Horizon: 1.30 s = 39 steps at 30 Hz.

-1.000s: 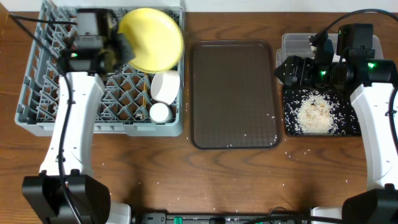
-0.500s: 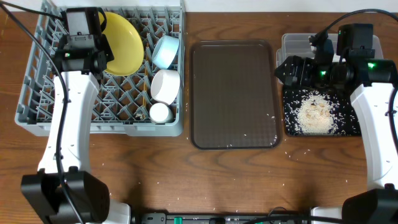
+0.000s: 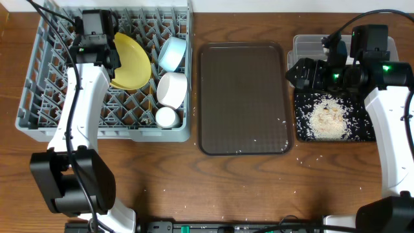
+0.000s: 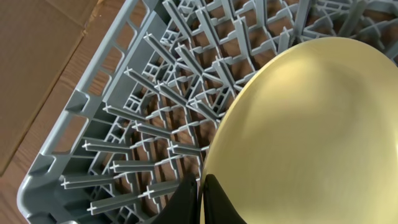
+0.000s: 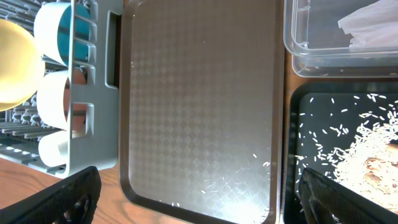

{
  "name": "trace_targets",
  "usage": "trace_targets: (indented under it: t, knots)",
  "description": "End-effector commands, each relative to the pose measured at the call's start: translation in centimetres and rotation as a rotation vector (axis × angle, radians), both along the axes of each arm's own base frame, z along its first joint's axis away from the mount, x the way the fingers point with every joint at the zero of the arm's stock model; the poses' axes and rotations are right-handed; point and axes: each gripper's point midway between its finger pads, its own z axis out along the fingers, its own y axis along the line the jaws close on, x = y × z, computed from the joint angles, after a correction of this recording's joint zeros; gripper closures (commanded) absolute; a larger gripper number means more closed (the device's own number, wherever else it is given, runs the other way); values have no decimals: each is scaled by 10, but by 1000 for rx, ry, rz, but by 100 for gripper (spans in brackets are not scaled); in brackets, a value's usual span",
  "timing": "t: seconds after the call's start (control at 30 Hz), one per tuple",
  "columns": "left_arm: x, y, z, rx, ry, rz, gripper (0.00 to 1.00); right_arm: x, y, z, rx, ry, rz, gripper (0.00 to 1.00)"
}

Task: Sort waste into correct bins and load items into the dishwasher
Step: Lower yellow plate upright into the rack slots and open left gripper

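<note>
The grey dish rack [image 3: 39,97] stands at the left. My left gripper [image 3: 107,57] is shut on the rim of the yellow plate [image 3: 132,61], which leans tilted among the pegs. The wrist view shows the fingers [image 4: 200,198] pinching the plate's edge [image 4: 311,137]. A light blue bowl [image 3: 173,53], a white bowl [image 3: 172,88] and a small white cup [image 3: 167,116] sit in the rack's right column. My right gripper [image 3: 303,72] is open and empty [image 5: 205,205] above the gap between brown tray and bins. Rice scraps [image 3: 326,121] lie in the black tray [image 3: 369,133].
The brown serving tray [image 3: 244,97] lies in the middle with a few rice grains on it. The clear tub [image 3: 309,44] stands behind the black tray and holds a white crumpled piece [image 5: 367,31]. Stray grains dot the table in front.
My left gripper carried the yellow plate from above the rack's back right corner to the left and down among the pegs, uncovering the blue bowl. The right arm has not moved.
</note>
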Motion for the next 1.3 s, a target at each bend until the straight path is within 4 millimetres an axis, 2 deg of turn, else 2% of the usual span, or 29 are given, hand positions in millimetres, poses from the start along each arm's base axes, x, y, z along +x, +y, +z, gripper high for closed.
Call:
trace_targets:
  t: [0.0, 0.27, 0.37, 0.43, 0.53, 0.6, 0.8, 1.03, 1.13, 1.27]
  knots:
    - [1, -5, 1, 24, 6, -10, 92, -2, 2, 8, 3, -24, 13, 1]
    - [7, -21, 3, 25, -8, -47, 91, -2, 2, 8, 3, -23, 12, 1]
    - [9, -31, 2, 25, -8, -68, 83, -2, 2, 8, 3, -23, 12, 1]
    - [10, -39, 3, 25, -8, -87, 61, -2, 2, 8, 3, -24, 13, 1]
    - [11, -53, 5, 24, -13, -117, 46, -2, 2, 8, 3, -23, 13, 1]
    - [12, -61, 8, 23, -21, -134, 42, -2, 2, 8, 3, -23, 12, 1]
    - [7, -78, 30, 17, -73, -165, 38, -2, 2, 8, 3, -23, 13, 1]
    - [-11, -81, 69, -42, -174, -144, 31, -2, 2, 8, 3, -23, 13, 1]
    - [-29, -88, 90, -95, -204, -177, 22, -2, 2, 8, 3, -23, 12, 1]
    - [-69, -87, 119, -165, -259, -133, 21, -2, 2, 8, 3, -23, 12, 1]
